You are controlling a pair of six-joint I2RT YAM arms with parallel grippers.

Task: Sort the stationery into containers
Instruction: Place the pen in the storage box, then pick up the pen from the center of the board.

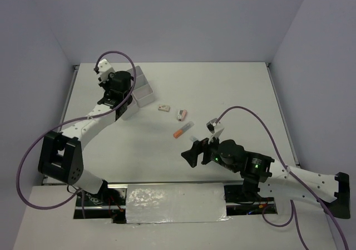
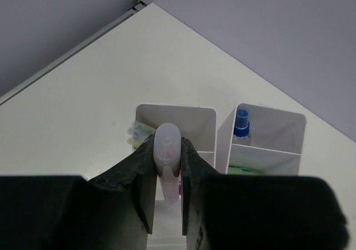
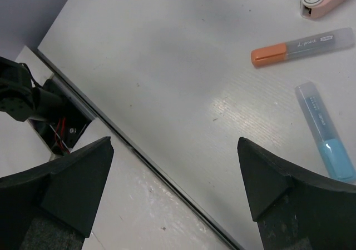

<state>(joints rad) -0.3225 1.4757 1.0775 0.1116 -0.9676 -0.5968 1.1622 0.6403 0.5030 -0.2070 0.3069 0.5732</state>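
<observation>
Left hand (image 2: 167,150) pinches a highlighter (image 2: 167,139), seen only from its wrist.

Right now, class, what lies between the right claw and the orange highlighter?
Nothing: the right wrist view shows only bare table between the right claw and the orange highlighter; the blue highlighter lies aside.

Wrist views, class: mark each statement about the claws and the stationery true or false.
1. The left claw is shut on a clear-capped highlighter over the bins. True.
2. The right claw grips the orange highlighter. False: it is open and empty, and that highlighter lies on the table.
3. A blue-capped tube sits in a bin. True.
4. The blue highlighter is already in a bin. False: it lies on the table near the orange one.
</observation>
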